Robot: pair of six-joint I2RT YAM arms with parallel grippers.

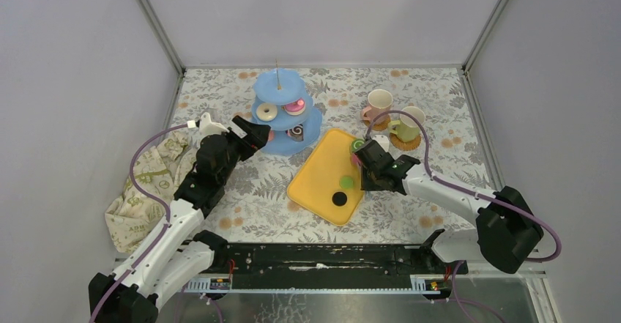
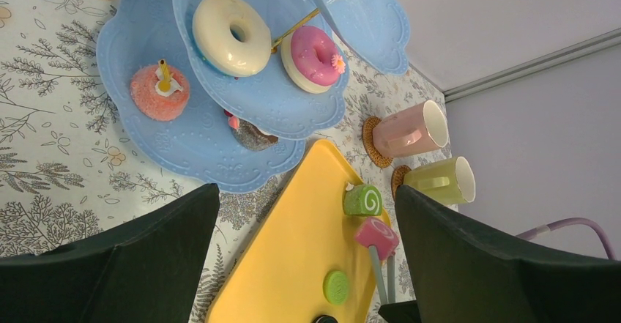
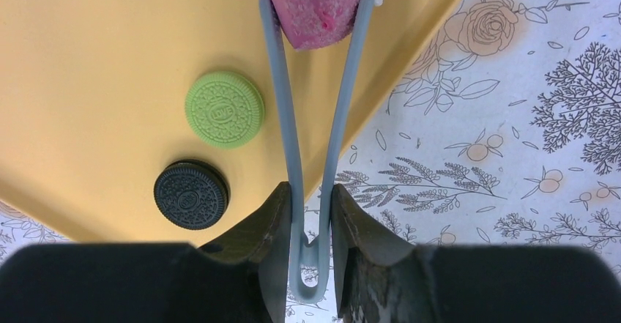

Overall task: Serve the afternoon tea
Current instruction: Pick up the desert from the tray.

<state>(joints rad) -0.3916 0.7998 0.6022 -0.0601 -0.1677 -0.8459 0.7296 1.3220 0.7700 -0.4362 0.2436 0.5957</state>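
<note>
My right gripper (image 3: 311, 195) is shut on the bend of grey-blue tongs (image 3: 289, 140), whose tips pinch a pink roll pastry (image 3: 315, 1) over the right edge of the yellow tray (image 3: 88, 81). A green cookie (image 3: 224, 108) and a black cookie (image 3: 190, 193) lie on the tray, and a green roll (image 2: 363, 200) sits at its far corner. The light-blue stand (image 1: 282, 110) carries a white doughnut (image 2: 231, 34), a pink doughnut (image 2: 313, 58), an orange pastry (image 2: 160, 91) and a brown one (image 2: 253, 134). My left gripper (image 1: 253, 132) hangs open and empty beside the stand.
A pink mug (image 1: 378, 105) and a pale green mug (image 1: 408, 124) stand on coasters at the back right. A beige cloth (image 1: 143, 191) is bunched at the left edge. Grey walls enclose the table.
</note>
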